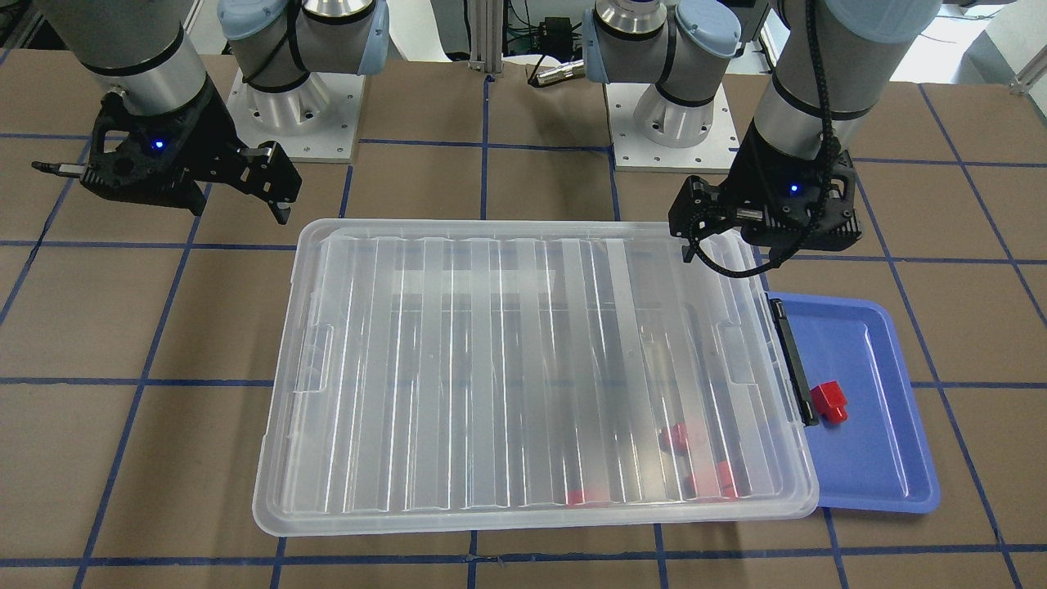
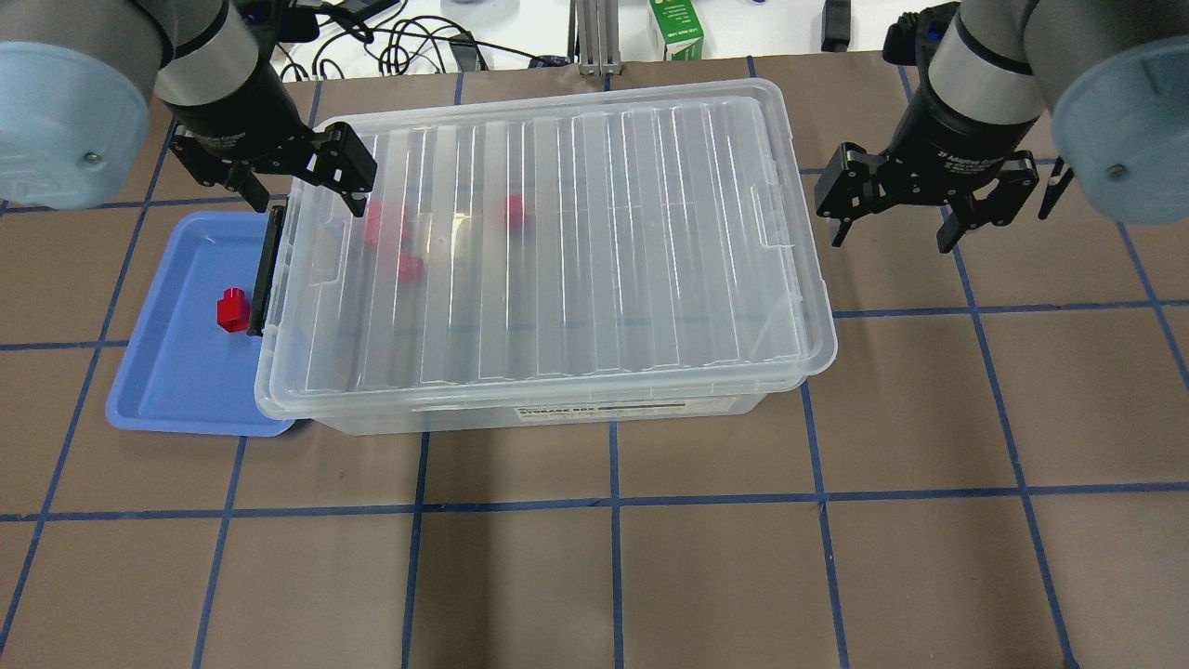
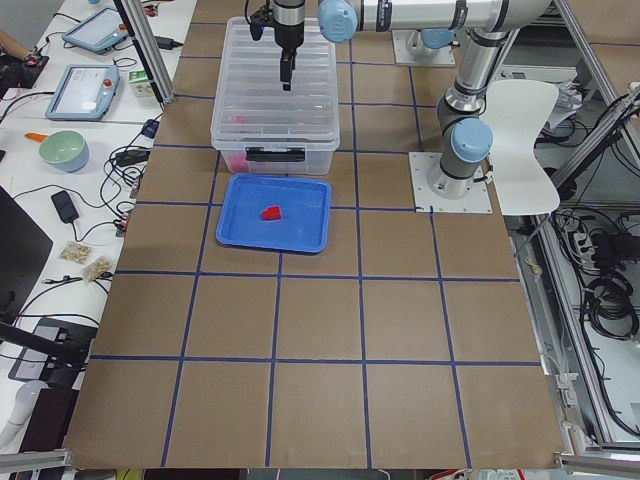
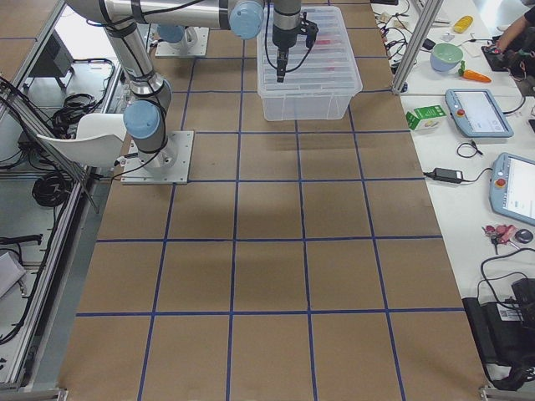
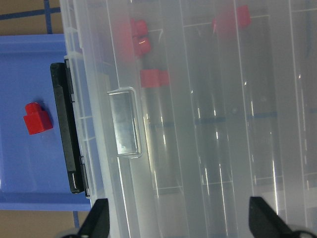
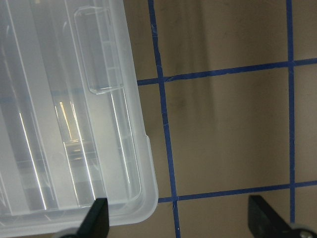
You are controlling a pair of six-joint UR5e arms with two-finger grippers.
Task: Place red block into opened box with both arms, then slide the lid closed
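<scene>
Ribbed translucent lid (image 2: 557, 242) covers clear box (image 2: 557, 415); left end effector (image 2: 304, 190), right end effector (image 2: 890, 234) spread.

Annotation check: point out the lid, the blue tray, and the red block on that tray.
lid (image 2: 594, 251), overhead exterior view, middle of its ribbed top.
blue tray (image 2: 176, 372), overhead exterior view, bare floor.
red block (image 2: 231, 310), overhead exterior view, centre of its body.

Front & overhead cams opposed; wrist cams close above lid (image 5: 198, 148)
</scene>
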